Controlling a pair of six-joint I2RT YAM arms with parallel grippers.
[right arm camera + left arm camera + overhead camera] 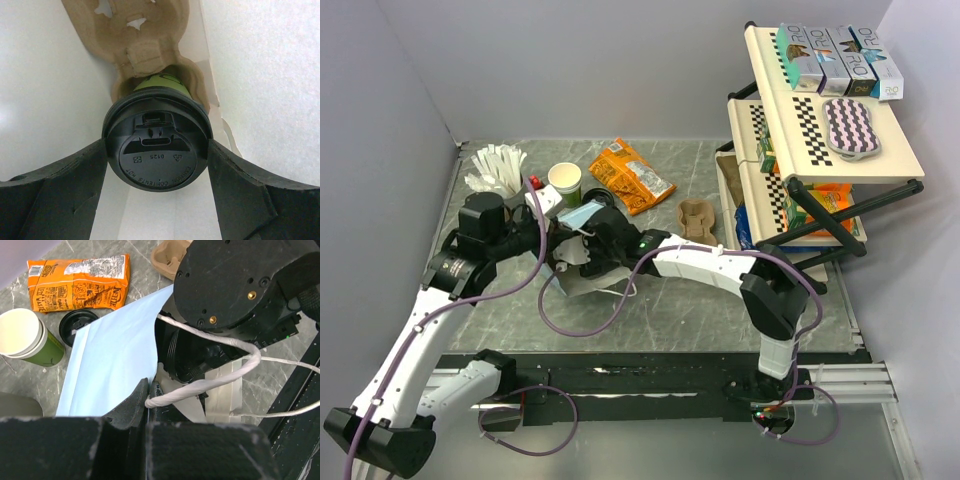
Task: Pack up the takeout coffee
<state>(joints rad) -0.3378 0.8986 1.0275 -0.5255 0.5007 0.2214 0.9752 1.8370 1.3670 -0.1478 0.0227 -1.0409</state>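
The takeout coffee, green-banded with a black lid, sits in a socket of a brown pulp carrier inside a white paper bag. My right gripper reaches into the bag, its fingers pressed on both sides of the lid. In the top view the bag lies at table centre, hiding the cup and the right gripper's fingers. My left gripper is shut on the bag's rim beside its white twisted handle, holding the mouth; it shows in the top view.
A lidless white-and-green cup, a loose black lid, an orange snack bag and a second pulp carrier lie behind the bag. A cup of white sticks stands back left. A shelf rack stands at right.
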